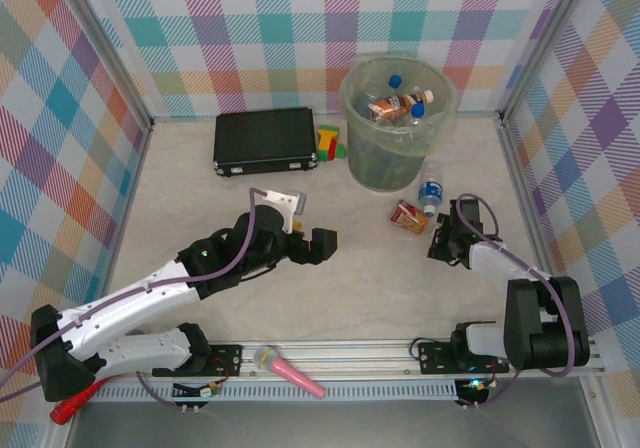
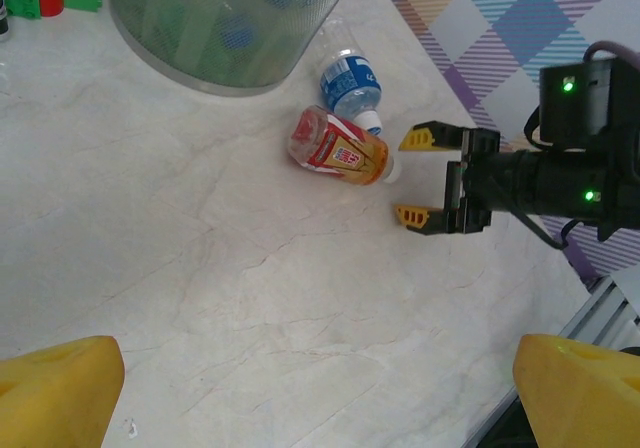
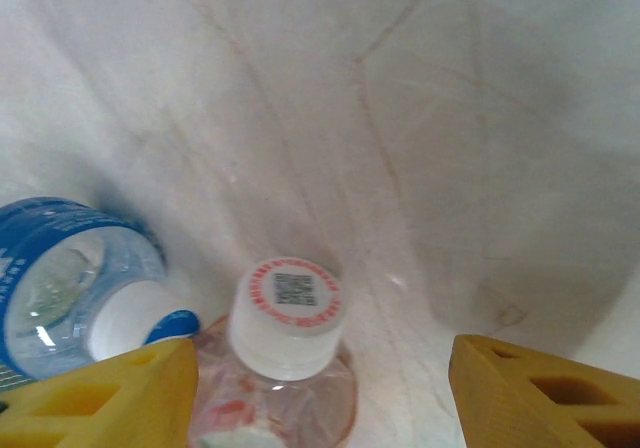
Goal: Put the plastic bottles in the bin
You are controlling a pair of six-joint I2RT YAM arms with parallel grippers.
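Marble table (image 1: 380,288) bears two bottles (image 1: 408,216) by the bin (image 1: 380,163); left fingers (image 2: 55,388), right fingers (image 3: 540,388) apart.

The pale table (image 1: 370,268) bears the bin (image 1: 385,163), black case (image 1: 265,140), blocks (image 1: 328,140), blue-labelled bottle (image 1: 430,196) and red-labelled bottle (image 1: 408,217).

The near bottle (image 1: 408,217) is lying on the bench (image 1: 380,288) just ahead of the right gripper (image 1: 440,240), its cap pointing into the gap between that gripper's fingers. The far bottle (image 1: 430,196) is lying just beside it (on the side toward the bin). Farther ahead, the bin (image 1: 398,118) is standing with more bottles (image 1: 395,108) lying inside. The left gripper (image 1: 322,245) is hanging well to the left of the right one. Beyond it a case (image 1: 265,140) is lying, with blocks (image 1: 329,141) sitting between case and bin.
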